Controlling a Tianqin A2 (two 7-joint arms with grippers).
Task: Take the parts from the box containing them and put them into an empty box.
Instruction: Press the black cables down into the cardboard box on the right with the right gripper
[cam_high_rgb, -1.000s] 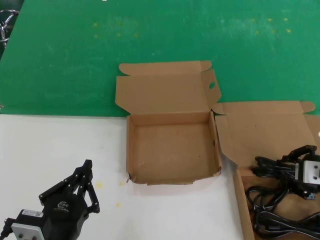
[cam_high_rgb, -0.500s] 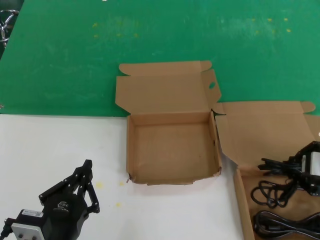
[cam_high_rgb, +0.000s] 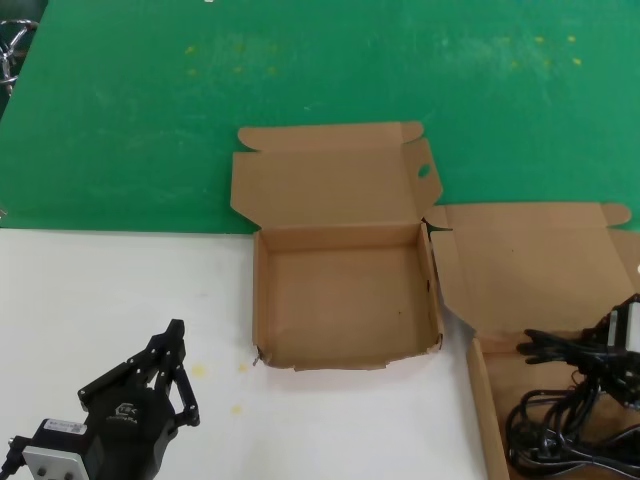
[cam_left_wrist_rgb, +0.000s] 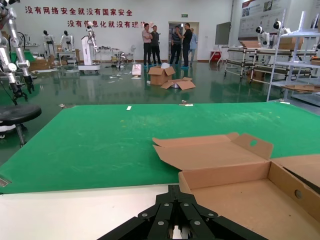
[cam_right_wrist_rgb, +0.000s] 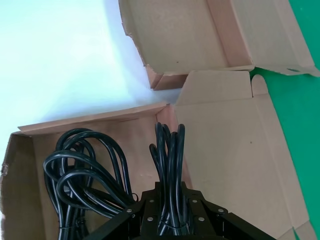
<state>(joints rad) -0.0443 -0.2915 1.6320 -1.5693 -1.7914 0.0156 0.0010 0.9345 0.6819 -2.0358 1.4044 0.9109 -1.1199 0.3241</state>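
- Right end effector (cam_right_wrist_rgb: 167, 212): fingers clamped on a looped black power cord (cam_right_wrist_rgb: 169, 150), held over the box of cords (cam_right_wrist_rgb: 30, 170) at the table's right edge.
- Held cord: several parallel loops project from between the fingers, pointing toward the empty box.
- Remaining cords (cam_high_rgb: 560, 430): loose black coils lying in the same box.
- Empty box (cam_high_rgb: 345, 300): open at table centre, nothing inside; lid flap has an oval hole (cam_high_rgb: 423, 171).
- Left end effector (cam_high_rgb: 172, 345): parked low at near left over the white table (cam_high_rgb: 100, 290), fingers drawn together.
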